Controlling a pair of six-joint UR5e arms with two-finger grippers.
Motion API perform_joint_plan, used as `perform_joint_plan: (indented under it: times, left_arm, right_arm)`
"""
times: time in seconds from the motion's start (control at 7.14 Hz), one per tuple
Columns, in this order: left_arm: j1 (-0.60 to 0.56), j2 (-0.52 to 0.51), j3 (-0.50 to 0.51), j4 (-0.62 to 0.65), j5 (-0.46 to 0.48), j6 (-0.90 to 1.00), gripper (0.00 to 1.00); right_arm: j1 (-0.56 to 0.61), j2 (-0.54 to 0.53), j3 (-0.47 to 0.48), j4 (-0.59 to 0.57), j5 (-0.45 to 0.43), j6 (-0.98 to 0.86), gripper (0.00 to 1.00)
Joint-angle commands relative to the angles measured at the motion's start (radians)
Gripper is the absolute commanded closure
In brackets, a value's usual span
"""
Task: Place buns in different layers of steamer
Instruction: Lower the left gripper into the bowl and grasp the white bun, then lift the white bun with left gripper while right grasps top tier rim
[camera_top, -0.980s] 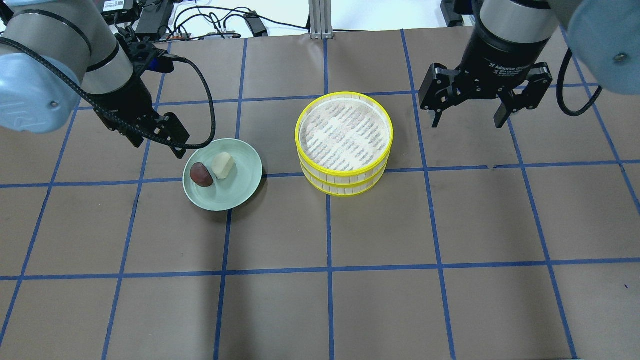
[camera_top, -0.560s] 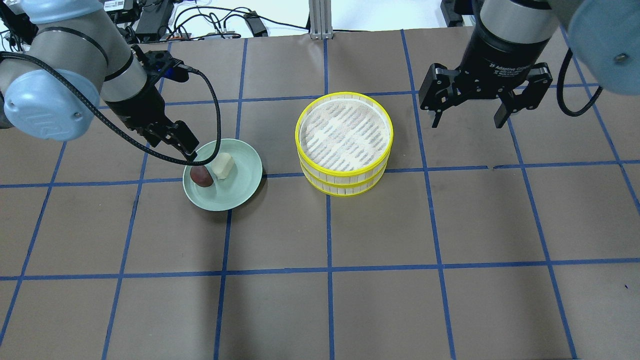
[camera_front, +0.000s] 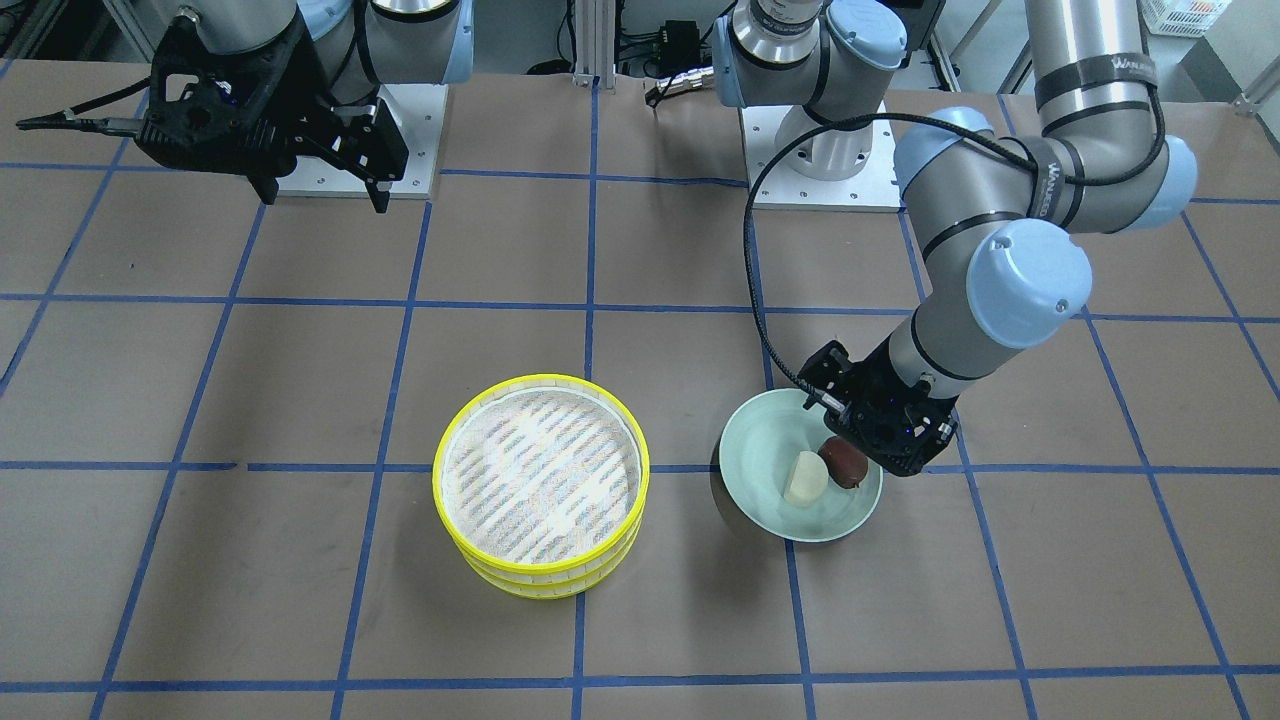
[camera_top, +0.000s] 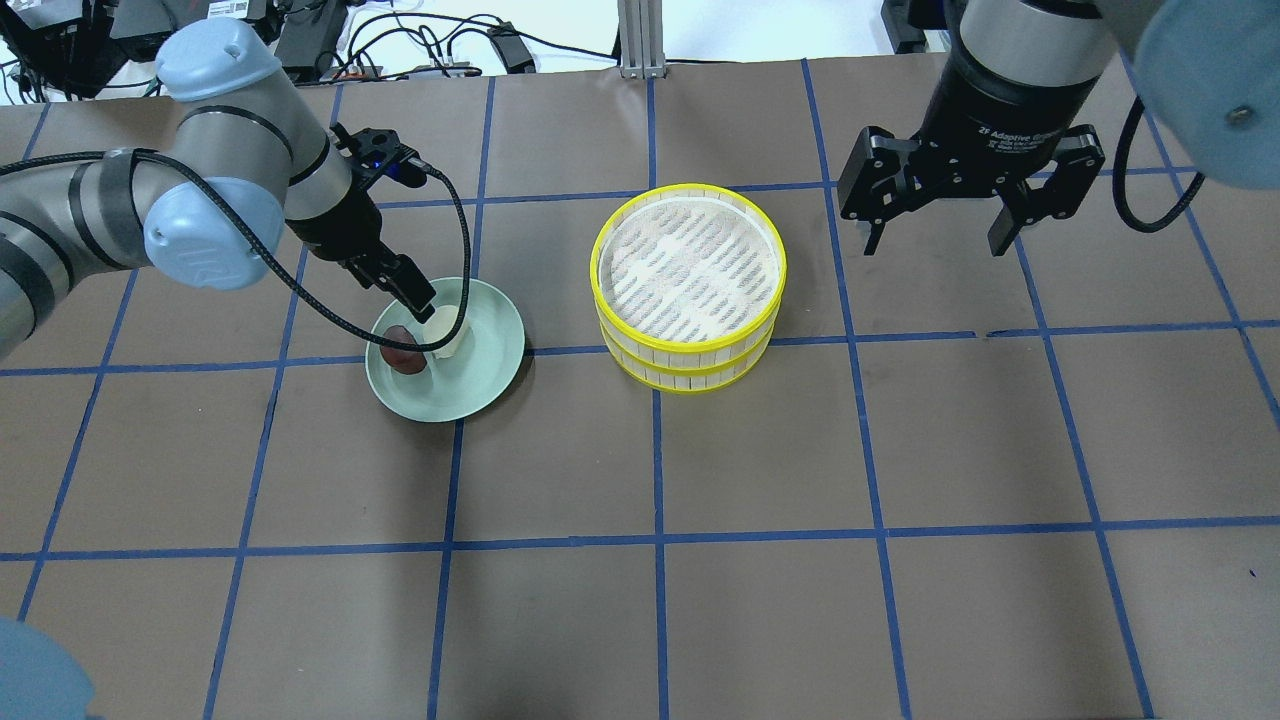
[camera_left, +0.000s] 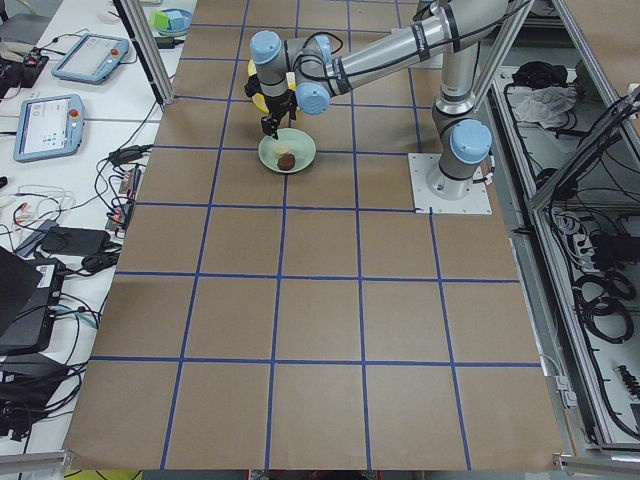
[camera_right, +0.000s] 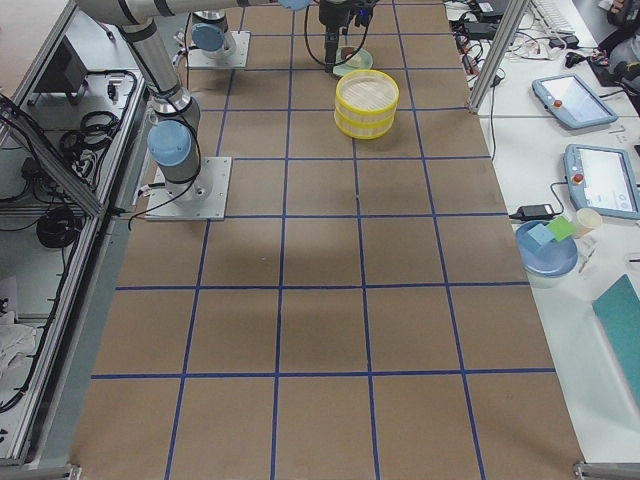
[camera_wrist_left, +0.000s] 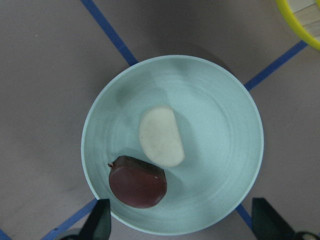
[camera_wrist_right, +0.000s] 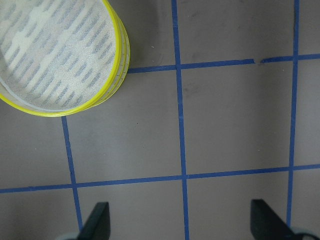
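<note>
Where the brown, blue-gridded surface lies closest to the front-facing camera, the steamer stands as a stack, the upper layer seated squarely on the lower layer. Only the upper woven floor shows. Just beyond, toward the robot's left and apart from the stack, sits the pale green plate. It carries both buns, the cream bun touching the brown bun. Over the plate's robot-side edge hangs the left pincer, its jaws spread wide with the brown bun below them, gripping nothing. Farthest back, near the arm bases, the right pincer hovers high above the surface, jaws wide and holding nothing.
</note>
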Motion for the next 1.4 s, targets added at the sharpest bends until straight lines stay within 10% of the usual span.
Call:
perform_joint_plan:
  times: [0.0,0.42,0.98,1.26]
  left_arm:
    - [-0.001,-0.072,-0.001,0.029,0.000,-0.003,0.00]
    - [-0.001,-0.103,0.000,0.031,-0.009,-0.005,0.00]
    - [-0.013,-0.152,0.006,0.127,-0.014,-0.009,0.03]
    - [-0.038,-0.170,0.003,0.158,-0.015,-0.011,0.06]
  right_arm:
    - [0.002,0.054,0.043,-0.073,0.019,0.023,0.00]
    - [0.014,0.316,0.054,-0.455,0.048,0.083,0.00]
    - [0.086,0.455,0.064,-0.599,0.049,0.192,0.03]
    - [0.095,0.469,0.071,-0.594,0.045,0.144,0.20]
